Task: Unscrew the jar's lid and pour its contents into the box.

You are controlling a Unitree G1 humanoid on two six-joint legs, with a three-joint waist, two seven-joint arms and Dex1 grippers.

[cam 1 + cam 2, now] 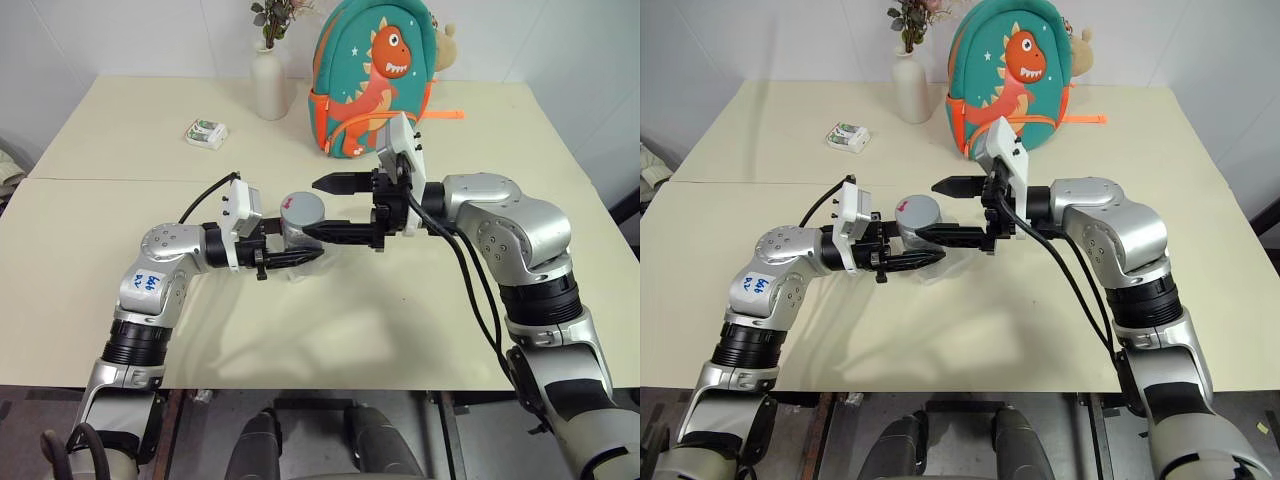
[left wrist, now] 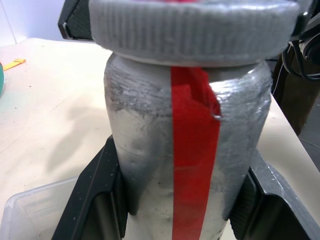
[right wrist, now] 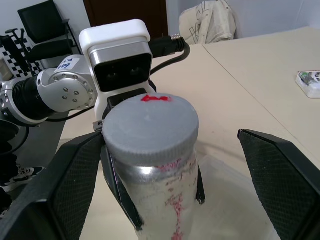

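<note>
Clamped around the silvery jar (image 1: 292,240), the left gripper (image 1: 290,250) holds it upright above the clear box (image 3: 235,200) on the table (image 1: 330,330). Its grey lid (image 3: 151,127) is on. Facing it, the right gripper (image 1: 335,208) stands wide open, fingers either side of the lid, grasping nothing. Farther back stand a white packet (image 1: 206,133), a vase (image 1: 269,85) and a dinosaur backpack (image 1: 375,70).
</note>
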